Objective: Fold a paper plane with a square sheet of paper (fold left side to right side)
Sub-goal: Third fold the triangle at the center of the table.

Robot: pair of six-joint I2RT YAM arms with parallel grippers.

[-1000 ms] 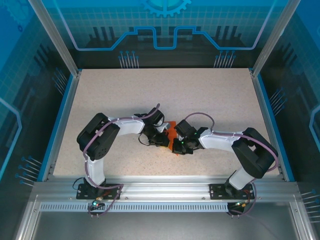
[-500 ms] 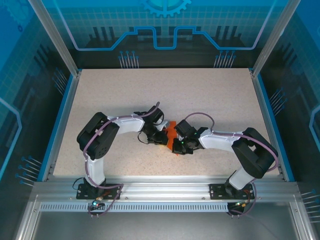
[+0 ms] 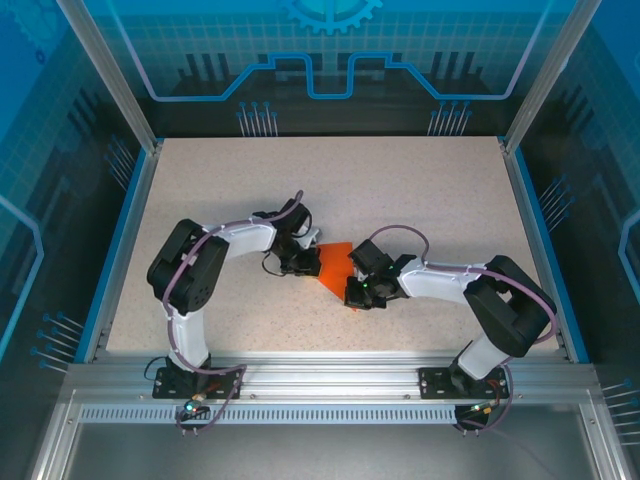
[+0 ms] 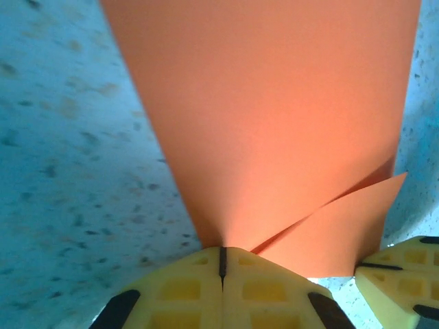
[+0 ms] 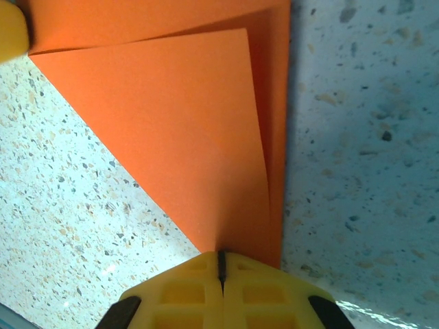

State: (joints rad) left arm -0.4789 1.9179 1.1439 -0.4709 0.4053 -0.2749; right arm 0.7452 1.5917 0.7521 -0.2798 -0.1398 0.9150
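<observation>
The square sheet of paper, creased into a wedge, lies mid-counter. Its long axis seems to run far-left to near-right, tapering toward the right hand. That hand pinches an edge, clamped tight, and the left hand slides its shut fingertips along the fold.

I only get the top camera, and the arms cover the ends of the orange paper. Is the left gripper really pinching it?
Observer: No. On the left wrist camera the left gripper is shut and only pressing on a folded edge of the square sheet of paper, its yellow fingers pressed together.
Operator: What about the other one?
Observer: On the right wrist camera the right gripper is shut on a pointed corner of the paper.
Operator: Is it folded at all?
Observer: Yes. That camera shows a triangular flap lying over a second orange layer.
</observation>
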